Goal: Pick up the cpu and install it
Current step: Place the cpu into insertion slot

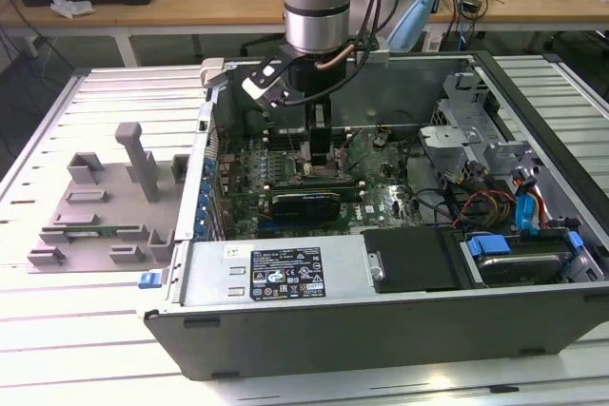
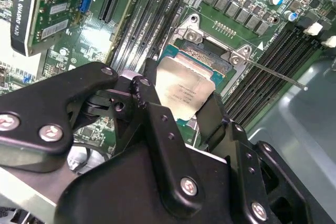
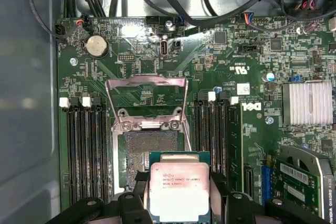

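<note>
The cpu (image 3: 178, 192), a flat square chip with a shiny silver top and a teal rim, sits between the black fingers of my gripper (image 3: 179, 182), which is shut on it. It hangs just above the motherboard and overlaps one edge of the open socket (image 3: 149, 150). The socket's metal load plate (image 3: 147, 94) is flipped up and its lever (image 2: 273, 73) is swung out. In the second wrist view the cpu (image 2: 184, 90) is slightly tilted over the socket (image 2: 207, 56), with a finger (image 2: 143, 92) at its side. In the exterior view my gripper (image 1: 319, 161) reaches down into the open computer case (image 1: 285, 320).
Memory slots (image 3: 84, 145) flank the socket on both sides. A graphics card (image 3: 304, 182) and a finned heat sink (image 3: 307, 103) lie nearby, and black cables (image 3: 173, 3) cross the case wall. A grey fixture (image 1: 100, 206) stands on the table at the exterior view's left.
</note>
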Robot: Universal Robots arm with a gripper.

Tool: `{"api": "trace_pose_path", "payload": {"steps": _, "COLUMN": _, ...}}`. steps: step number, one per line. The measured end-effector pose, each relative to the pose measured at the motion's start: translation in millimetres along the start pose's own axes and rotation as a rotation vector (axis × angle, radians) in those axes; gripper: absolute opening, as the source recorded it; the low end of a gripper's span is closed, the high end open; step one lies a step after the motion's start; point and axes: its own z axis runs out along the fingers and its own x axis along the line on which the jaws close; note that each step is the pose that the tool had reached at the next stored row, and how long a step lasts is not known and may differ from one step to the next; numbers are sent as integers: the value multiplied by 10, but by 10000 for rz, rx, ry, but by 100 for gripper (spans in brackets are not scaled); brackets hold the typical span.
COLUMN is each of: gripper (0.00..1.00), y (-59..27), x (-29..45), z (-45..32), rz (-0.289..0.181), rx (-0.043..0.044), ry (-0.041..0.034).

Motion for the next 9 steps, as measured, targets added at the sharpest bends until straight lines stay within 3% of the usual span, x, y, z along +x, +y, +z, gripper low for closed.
{"api": "trace_pose_path", "payload": {"steps": 9, "gripper": 55, "y": 9, "x": 65, "z": 176, "rz": -320, "rx": -9, "ry": 4}}
